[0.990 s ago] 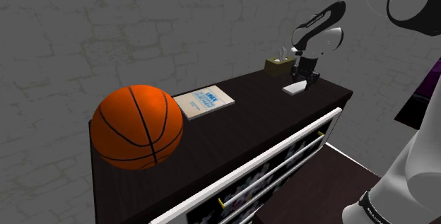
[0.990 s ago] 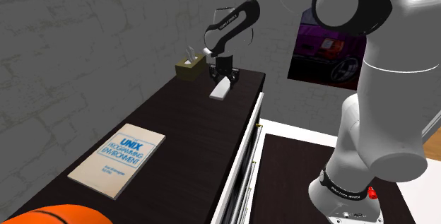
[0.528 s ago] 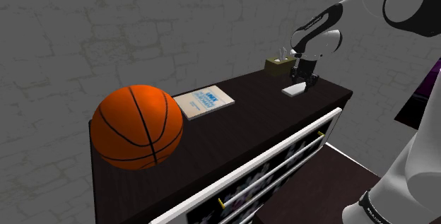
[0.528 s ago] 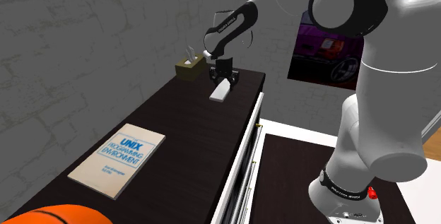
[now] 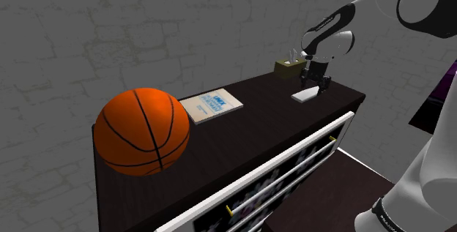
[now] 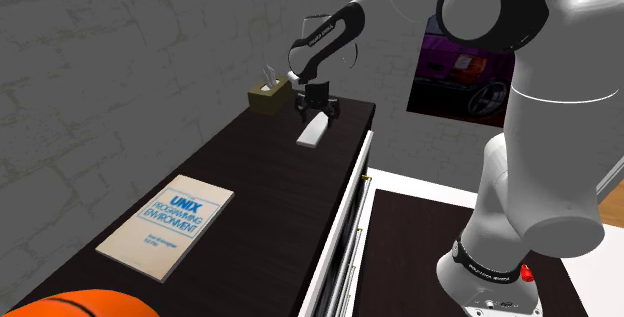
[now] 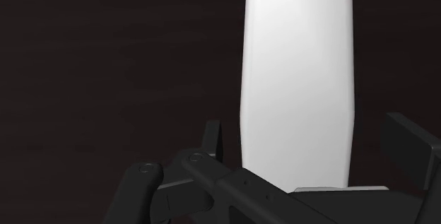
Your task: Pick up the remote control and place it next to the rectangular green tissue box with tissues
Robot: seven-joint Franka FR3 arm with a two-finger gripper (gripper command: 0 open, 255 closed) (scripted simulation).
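The remote control point(image 5: 303, 96), a plain white slab, lies flat on the dark dresser top point(image 5: 249, 124) near its far end. It rests a short way from the olive-green tissue box point(image 5: 288, 66), which has white tissues sticking up. My black gripper point(image 5: 320, 84) hangs low over the remote's far end, open. In the wrist view the remote point(image 7: 297, 81) runs between my fingers point(image 7: 212, 139), with a gap on each side and neither pad touching it. The second exterior view shows the remote point(image 6: 311, 132) below the gripper point(image 6: 318, 109), beside the tissue box point(image 6: 269, 98).
An orange basketball point(image 5: 142, 130) sits at the dresser's near end and a pale book point(image 5: 211, 105) lies mid-top. The dresser's front edge with white rails point(image 5: 293, 168) runs a clear gap away from the remote. A purple picture point(image 6: 465, 70) hangs on the wall behind.
The gripper came down a little with the remote, then its fingers spread apart. The remote now lies flat and free on the dresser top.
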